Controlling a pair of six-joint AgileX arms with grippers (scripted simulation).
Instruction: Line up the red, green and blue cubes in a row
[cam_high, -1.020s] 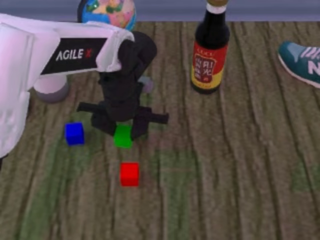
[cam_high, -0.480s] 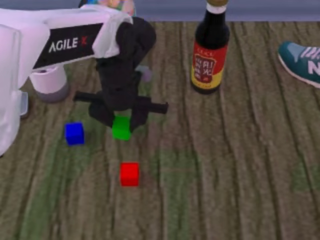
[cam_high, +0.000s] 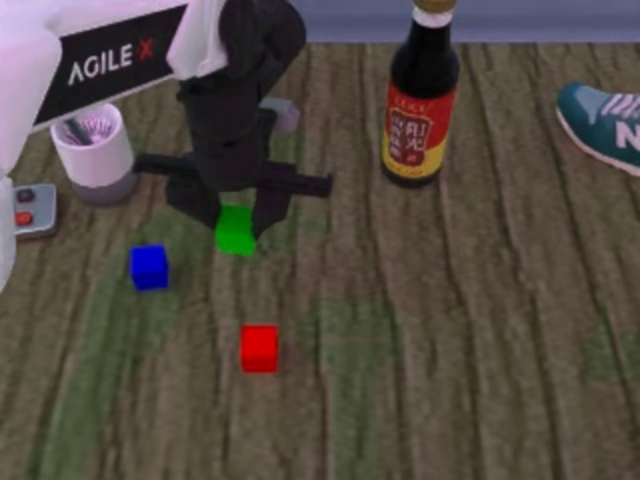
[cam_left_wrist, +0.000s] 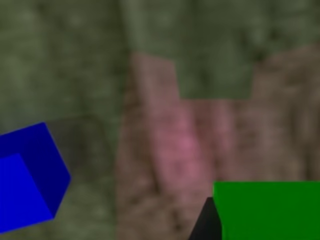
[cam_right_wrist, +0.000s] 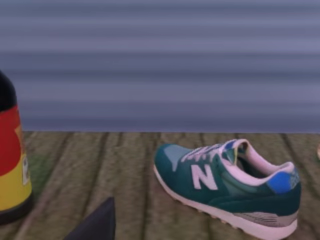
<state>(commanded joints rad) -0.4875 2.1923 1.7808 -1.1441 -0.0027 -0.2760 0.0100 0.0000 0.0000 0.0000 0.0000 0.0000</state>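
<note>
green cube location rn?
Top view: left half of the table, green cube held in the left pincer, up and right of the blue cube, above the red cube.

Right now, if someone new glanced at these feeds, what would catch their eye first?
Probably the left arm's hand at the table's left, closed on the green cube, which the left wrist view shows pinched beside a dark finger. Next, the blue cube to its left and the red cube nearer the front, not in a row. Then the tall sauce bottle at the back and the teal shoe at the right edge.
</note>
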